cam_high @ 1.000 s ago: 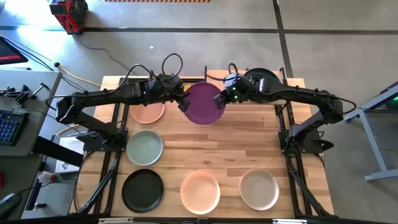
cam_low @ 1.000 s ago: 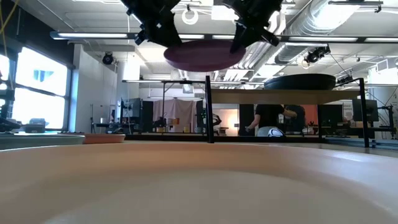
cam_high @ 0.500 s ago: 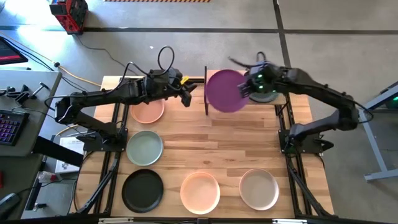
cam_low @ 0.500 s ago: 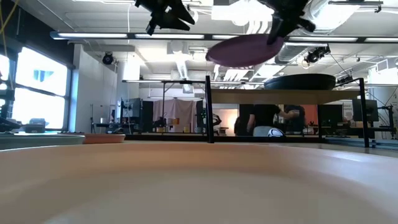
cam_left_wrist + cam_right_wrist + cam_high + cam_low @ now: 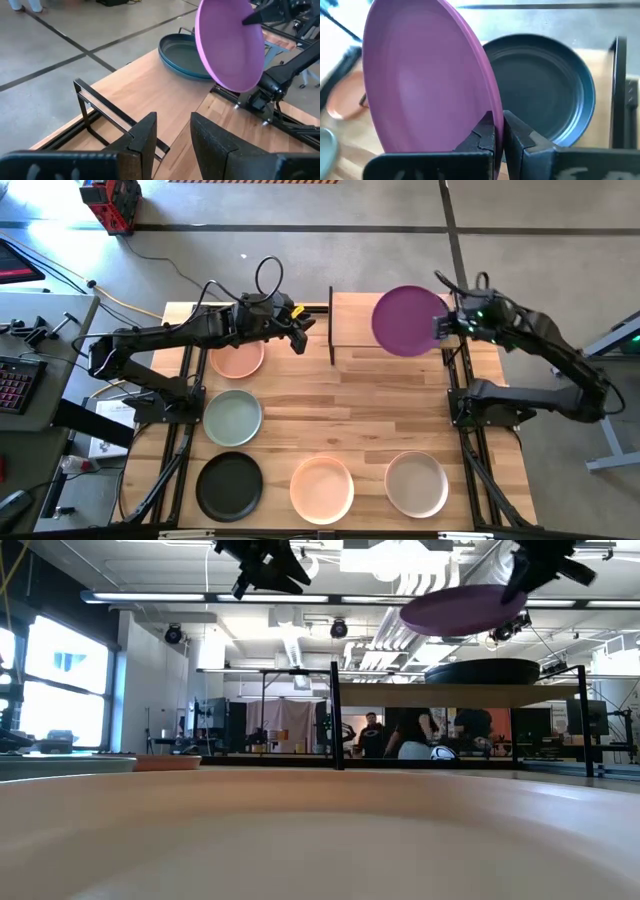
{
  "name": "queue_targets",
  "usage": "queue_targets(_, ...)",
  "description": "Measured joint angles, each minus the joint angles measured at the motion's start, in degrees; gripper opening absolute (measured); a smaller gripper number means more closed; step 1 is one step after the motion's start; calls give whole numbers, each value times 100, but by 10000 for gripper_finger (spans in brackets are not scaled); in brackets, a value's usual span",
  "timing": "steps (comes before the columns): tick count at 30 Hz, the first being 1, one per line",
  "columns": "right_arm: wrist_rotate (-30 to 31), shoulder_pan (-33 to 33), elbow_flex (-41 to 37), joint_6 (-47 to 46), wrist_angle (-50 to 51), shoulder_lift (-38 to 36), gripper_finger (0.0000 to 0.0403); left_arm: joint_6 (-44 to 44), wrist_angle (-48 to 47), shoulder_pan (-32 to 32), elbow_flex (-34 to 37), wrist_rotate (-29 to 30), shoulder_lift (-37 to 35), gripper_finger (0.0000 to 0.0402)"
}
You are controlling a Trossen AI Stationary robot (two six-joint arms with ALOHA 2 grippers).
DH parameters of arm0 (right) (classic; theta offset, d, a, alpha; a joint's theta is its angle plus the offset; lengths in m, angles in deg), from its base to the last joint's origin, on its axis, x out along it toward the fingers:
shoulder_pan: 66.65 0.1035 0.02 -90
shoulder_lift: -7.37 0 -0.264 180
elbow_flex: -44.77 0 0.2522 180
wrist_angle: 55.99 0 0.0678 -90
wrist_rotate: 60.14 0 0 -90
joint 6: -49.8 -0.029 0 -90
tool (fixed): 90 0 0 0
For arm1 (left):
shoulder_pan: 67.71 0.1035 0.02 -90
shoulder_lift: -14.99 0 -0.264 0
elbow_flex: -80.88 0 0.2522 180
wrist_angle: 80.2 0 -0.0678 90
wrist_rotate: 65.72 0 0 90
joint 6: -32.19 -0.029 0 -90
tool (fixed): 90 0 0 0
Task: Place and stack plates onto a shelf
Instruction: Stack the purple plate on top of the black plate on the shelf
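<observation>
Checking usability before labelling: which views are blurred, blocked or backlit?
Low view: a plate rim right at the lens fills the lower half, out of focus; arms are dark against bright ceiling lights. Right wrist view: the purple plate is soft-edged and fills much of the picture. High and left wrist views: even light, sharp.

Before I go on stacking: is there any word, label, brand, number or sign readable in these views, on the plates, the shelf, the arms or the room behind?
None can be read.
The purple plate held by the right gripper is plain, as is the dark plate on the shelf.
The left gripper, empty, shows no marking.
The keyboard at the table's side has keys too small to read.
The room behind in the low view shows no legible sign.
</observation>
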Motion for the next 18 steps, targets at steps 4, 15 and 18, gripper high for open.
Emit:
queue_targets(4, 35, -188, -752, -713, -383, -759, 0, 0, -2, 2, 0, 5, 0, 106)
queue_targets(15, 740, -512, -2040, -3042, -871, -1772, 0, -9, -2, 0, 0, 7, 0, 106)
queue_targets(18, 839, -510, -2274, -3396, -1035, -1737, 0, -33, 0, 2, 0, 9, 0, 106)
